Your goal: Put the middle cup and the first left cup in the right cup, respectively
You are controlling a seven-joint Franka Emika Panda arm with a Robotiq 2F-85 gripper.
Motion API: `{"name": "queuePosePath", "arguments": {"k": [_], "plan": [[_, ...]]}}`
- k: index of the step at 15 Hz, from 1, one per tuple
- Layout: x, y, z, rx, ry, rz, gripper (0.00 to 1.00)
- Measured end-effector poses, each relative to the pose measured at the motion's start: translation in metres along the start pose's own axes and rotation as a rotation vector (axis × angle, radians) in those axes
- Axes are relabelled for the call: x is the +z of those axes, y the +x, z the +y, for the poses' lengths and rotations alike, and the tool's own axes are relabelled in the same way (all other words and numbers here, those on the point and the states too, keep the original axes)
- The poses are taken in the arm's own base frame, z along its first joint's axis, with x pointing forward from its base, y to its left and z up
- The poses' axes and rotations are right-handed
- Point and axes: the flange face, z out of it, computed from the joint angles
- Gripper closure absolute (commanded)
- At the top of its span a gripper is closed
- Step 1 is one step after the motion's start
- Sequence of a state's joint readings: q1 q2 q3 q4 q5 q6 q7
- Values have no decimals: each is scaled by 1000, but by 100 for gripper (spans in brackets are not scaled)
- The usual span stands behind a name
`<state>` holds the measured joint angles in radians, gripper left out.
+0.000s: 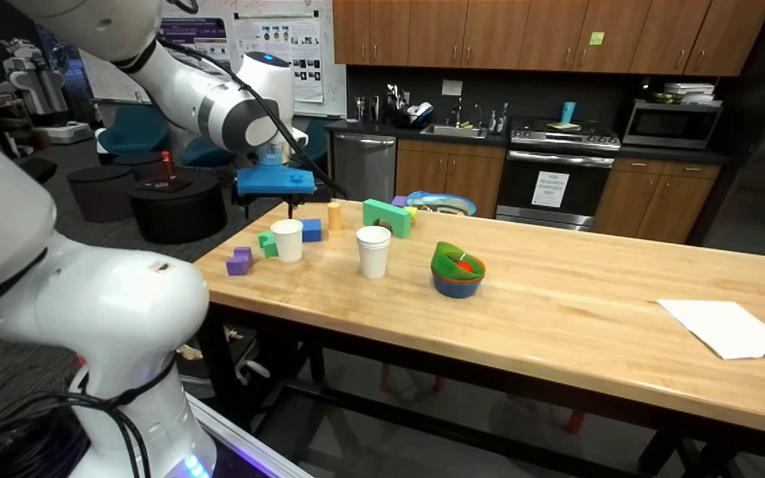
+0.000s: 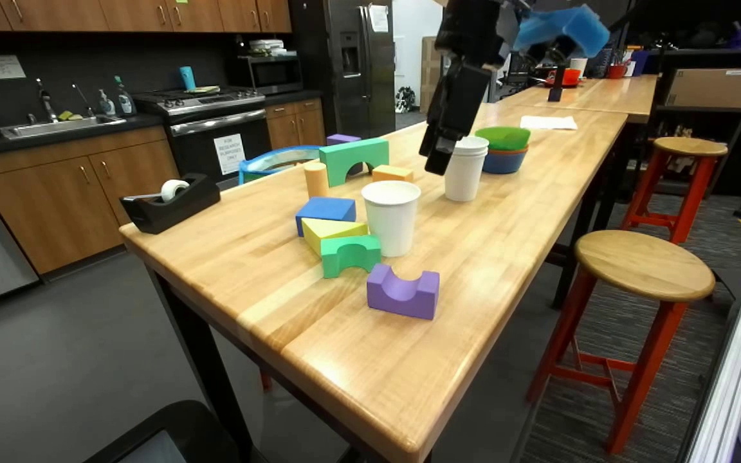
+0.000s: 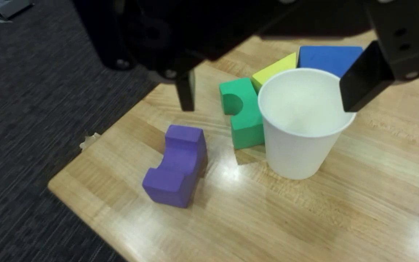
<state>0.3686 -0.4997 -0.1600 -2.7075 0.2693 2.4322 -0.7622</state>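
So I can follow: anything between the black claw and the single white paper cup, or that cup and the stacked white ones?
Nothing visible blocks either path; wooden tabletop separates the single cup and the stack. A green arched block beside that cup might crowd the open claw.

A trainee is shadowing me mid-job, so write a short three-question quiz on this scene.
1. True or false: the gripper stands open, holding nothing.
2. In the wrist view, which block is nearest the corner of the table? (a) blue (b) purple (c) yellow
3. Fill in: in both exterior views, the nested white cups stand between the single white cup and the stacked (blank).
Key: 1, true; 2, (b), the purple block; 3, bowls.
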Motion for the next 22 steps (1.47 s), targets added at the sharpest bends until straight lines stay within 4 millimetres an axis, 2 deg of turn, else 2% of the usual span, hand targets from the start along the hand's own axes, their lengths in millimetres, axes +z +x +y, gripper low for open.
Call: {"name": "queuePosePath", "arguments": {"k": [4,9,16,22], "plan": [[5,18,-3,48,-83,55,0],[21,27,11,137,-139,88,0],[34,30,34,212,-166,88,0],[39,21,53,286,-160,83,0]]}}
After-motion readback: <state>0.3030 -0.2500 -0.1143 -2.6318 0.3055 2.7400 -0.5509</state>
